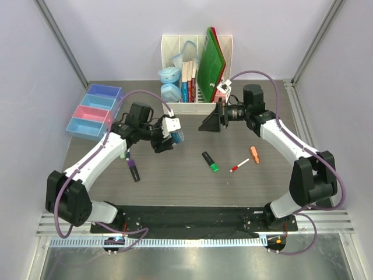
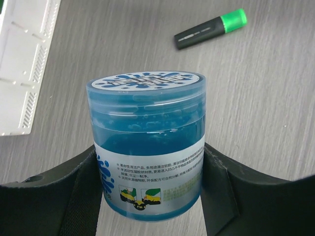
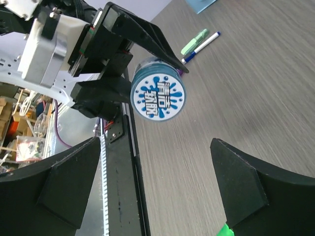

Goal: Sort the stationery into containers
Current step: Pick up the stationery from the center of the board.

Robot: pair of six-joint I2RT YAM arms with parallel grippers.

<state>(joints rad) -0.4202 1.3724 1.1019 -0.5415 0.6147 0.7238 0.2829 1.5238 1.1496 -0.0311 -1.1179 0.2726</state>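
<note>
**Blue-lidded pot**. Its lid is a round white disc with a blue splash emblem. The emblem carries bold white Chinese characters, too stylised to read with certainty. The side label, below the lid, is a white panel with several bulleted lines of small dark Chinese print, too fine to read. Two small pictures sit beneath those lines.

**Black marker**, beyond the pot. Pale marks run along its barrel and are illegible.
</note>
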